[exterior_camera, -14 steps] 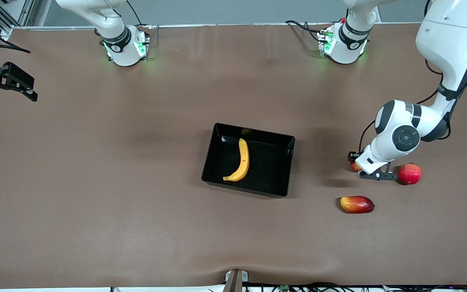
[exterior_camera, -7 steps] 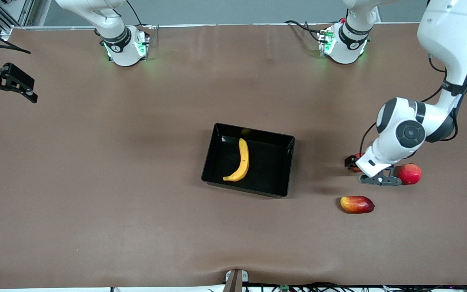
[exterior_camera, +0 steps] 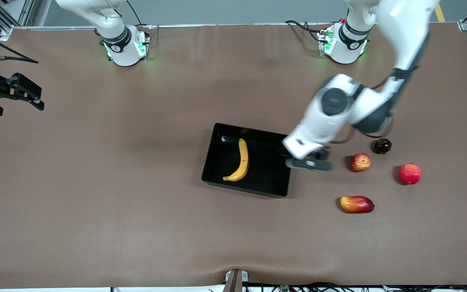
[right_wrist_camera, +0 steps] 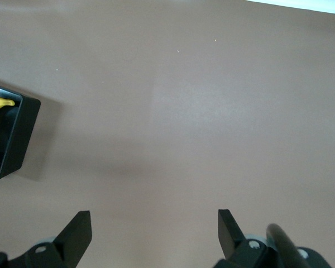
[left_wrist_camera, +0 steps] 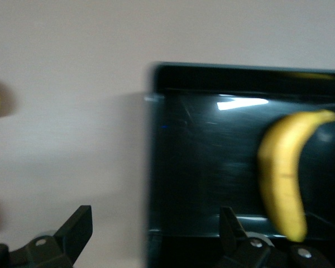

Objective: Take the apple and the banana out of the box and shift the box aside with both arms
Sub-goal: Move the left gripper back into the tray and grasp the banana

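Judging by how things lie, we are partway through: the apple (exterior_camera: pixel 360 162) sits on the table beside the box (exterior_camera: pixel 217 148), toward the left arm's end, while the banana (exterior_camera: pixel 240 159) lies inside the box. Our left gripper (exterior_camera: pixel 309 164) hangs over the box's wall nearest the apple, jaws spread and empty. Our right gripper (exterior_camera: pixel 22 94) waits at the right arm's end of the table, jaws apart, holding nothing. Left to do: lift out the banana, then shift the box.

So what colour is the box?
Glossy black box, clearest in the front view.
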`<state>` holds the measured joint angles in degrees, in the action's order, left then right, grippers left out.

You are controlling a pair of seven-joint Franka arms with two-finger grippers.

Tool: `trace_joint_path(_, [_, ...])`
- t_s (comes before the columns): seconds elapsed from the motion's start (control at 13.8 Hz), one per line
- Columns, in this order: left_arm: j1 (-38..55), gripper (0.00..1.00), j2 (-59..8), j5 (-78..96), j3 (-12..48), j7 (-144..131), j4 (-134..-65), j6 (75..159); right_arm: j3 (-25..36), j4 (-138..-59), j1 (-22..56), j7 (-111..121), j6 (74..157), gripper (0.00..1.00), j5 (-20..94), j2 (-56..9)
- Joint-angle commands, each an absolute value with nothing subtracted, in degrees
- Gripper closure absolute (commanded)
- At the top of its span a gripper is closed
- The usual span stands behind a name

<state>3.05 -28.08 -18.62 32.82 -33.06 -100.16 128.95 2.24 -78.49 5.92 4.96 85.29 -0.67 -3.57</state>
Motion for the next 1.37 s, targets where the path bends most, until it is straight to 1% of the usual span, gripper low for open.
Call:
trace_joint_path(0.0, [9.6, 0.0, -37.0, -18.8, 31.6, -36.4, -91.0, 127.6, 2.5, -78.0, 5.7, 5.4, 86.7, 0.0, -1.9, -4.0])
trace_joint_path(0.22, [19.4, 0.0, -42.4, -20.2, 25.9, -42.0, -84.6, 128.0, 2.5, -77.9, 5.9, 5.4, 88.1, 0.0, -2.1, -4.0])
trace_joint_path(0.43, [27.0, 0.0, -47.0, -20.0, 19.8, -44.5, -80.7, 129.6, 2.5, -77.8, 5.5, 5.4, 88.7, 0.0, -3.0, -4.0])
trace_joint_path(0.58, [29.4, 0.0, -50.2, -20.1, 18.2, -47.6, -80.1, 133.8, 2.6, -78.1, 3.9, 5.4, 91.0, 0.0, -2.1, -4.3])
trace_joint_path(0.72, [31.8, 0.0, -52.5, -20.2, 16.4, -47.8, -80.1, 138.0, 2.6, -78.2, 3.8, 5.4, 91.1, 0.0, -2.1, -4.7])
trace_joint_path(0.87, [35.2, 0.0, -53.5, -20.0, 12.5, -48.0, -80.1, 140.0, 2.6, -78.3, 4.1, 5.3, 90.7, 0.0, -2.0, -5.5])
trace_joint_path(0.94, [35.6, 0.12, -54.0, -20.0, 12.2, -48.0, -80.1, 140.3, 2.5, -78.5, 4.0, 5.2, 91.0, 0.0, -1.3, -5.8])
trace_joint_path(1.01, [35.6, 0.45, -54.1, -20.0, 12.1, -47.9, -80.2, 140.9, 2.5, -78.5, 4.2, 5.2, 91.2, 0.0, -0.4, -6.6])
trace_joint_path(1.08, [35.7, 0.84, -54.0, -20.2, 12.1, -47.8, -80.2, 140.9, 2.5, -78.5, 4.4, 5.3, 91.4, 0.0, 0.0, -7.2])
trace_joint_path(1.16, [35.9, 1.0, -53.8, -20.3, 12.0, -47.6, -80.2, 140.9, 2.5, -78.5, 4.6, 5.3, 91.3, 0.0, 0.0, -8.3])
trace_joint_path(1.3, [35.7, 1.0, -52.3, -21.4, 12.0, -47.4, -80.2, 139.9, 2.5, -78.5, 4.7, 5.4, 90.8, 0.0, -0.2, -9.9])
